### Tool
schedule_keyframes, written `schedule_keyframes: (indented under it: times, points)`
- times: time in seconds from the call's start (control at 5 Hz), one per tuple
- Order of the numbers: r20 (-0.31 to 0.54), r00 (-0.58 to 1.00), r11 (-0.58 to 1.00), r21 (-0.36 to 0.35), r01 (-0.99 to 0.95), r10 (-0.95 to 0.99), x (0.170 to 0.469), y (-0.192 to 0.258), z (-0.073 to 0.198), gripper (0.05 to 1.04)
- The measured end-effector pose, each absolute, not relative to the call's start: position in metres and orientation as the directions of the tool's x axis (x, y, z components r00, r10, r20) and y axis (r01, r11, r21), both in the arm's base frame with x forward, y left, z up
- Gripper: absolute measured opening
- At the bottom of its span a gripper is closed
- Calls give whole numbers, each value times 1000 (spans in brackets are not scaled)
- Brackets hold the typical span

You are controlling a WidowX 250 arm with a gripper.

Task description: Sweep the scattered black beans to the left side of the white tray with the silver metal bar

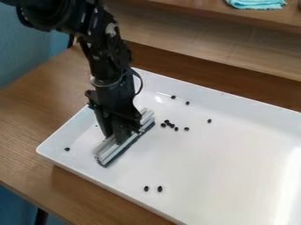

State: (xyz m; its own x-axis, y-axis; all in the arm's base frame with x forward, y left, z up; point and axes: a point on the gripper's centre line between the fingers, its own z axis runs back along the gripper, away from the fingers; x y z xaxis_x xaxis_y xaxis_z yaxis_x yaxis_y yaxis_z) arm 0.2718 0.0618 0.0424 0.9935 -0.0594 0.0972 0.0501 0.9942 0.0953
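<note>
The black gripper [122,137] points down over the left part of a white tray [211,154], shut on a grey-and-white bar-shaped tool [108,150]. The tool lies at a slant, its dark lower edge at or close to the tray's floor; whether it touches cannot be told. Right of the tool is a loose cluster of small black beans [170,125], with several more beans scattered towards the back. Two beans [160,189] are nearer the tray's front edge, and a single bean [67,149] sits by the left corner.
The tray's raised rim [100,186] surrounds the work area on a brown wooden table [35,127]. A turquoise cloth [256,3] lies on a wooden surface at the top right. Bright glare crosses the tray's right side.
</note>
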Motion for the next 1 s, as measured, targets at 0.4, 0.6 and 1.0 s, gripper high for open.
schedule_keyframes:
  times: [0.4, 0.6, 1.0]
  points:
    - [85, 996, 994, 113, 16, -25, 264, 93, 43, 320]
    - [84, 996, 993, 117, 7, -17, 260, 104, 44, 321]
    - [81, 997, 998, 64, 10, -15, 249, 98, 51, 320]
